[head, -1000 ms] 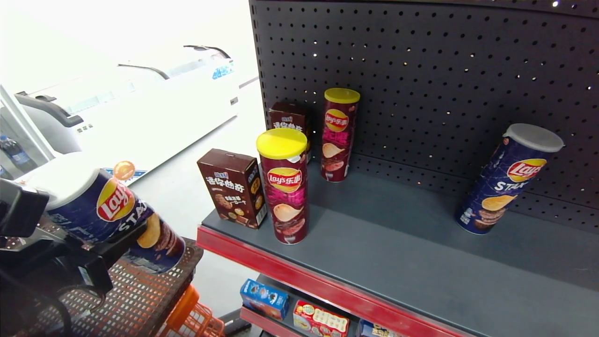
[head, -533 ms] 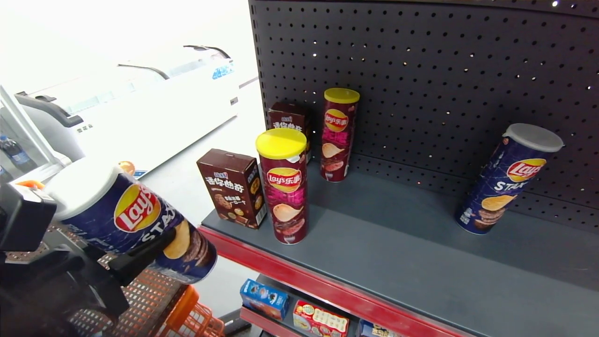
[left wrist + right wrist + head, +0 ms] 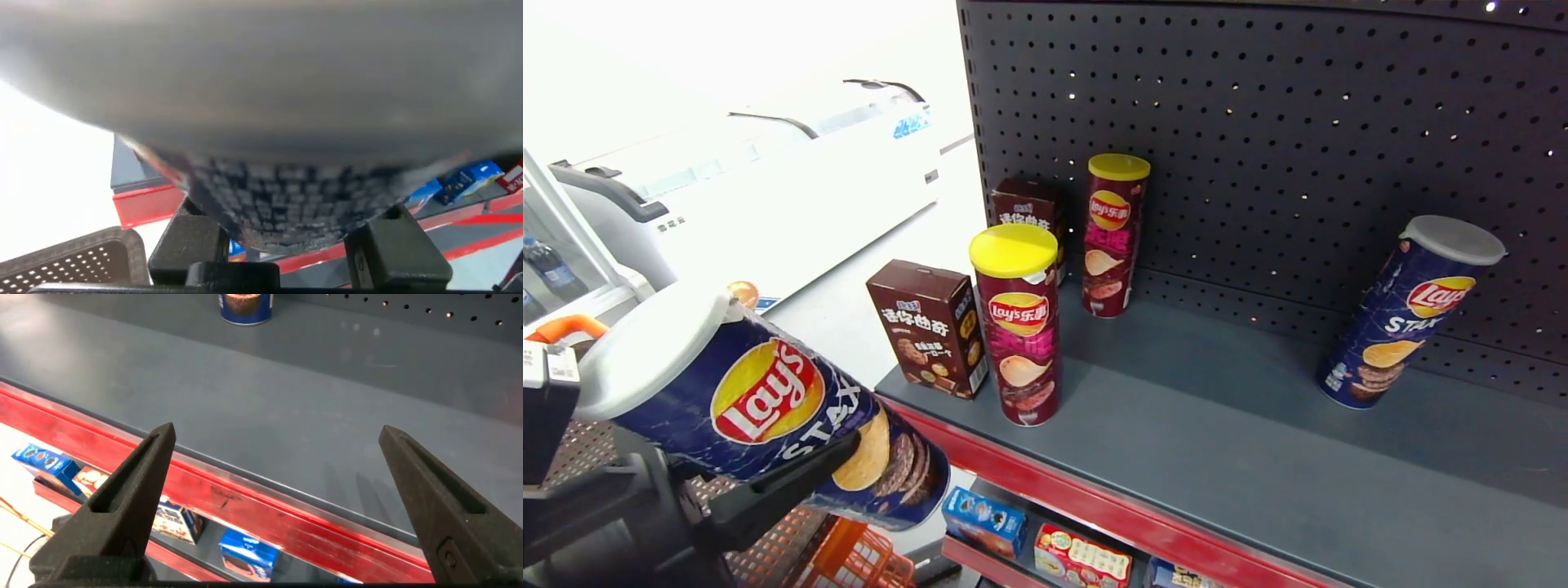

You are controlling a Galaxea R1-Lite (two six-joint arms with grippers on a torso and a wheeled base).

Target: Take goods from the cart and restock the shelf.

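My left gripper is shut on a blue chips can with a grey lid, held tilted above the orange cart, left of the shelf's red front edge. The left wrist view has the same blue chips can between the fingers. On the grey shelf stand two maroon cans with yellow lids, two brown boxes and another blue can in front of the pegboard. My right gripper hangs open above the shelf's front edge, with the blue can's base beyond.
The dark pegboard back wall rises behind the shelf. A lower shelf holds small boxes. White chest freezers stand across the aisle to the left. The shelf's middle and front right are bare.
My left gripper has carried the blue can up and to the right, closer to the shelf's front edge. The goods on the shelf have not moved.
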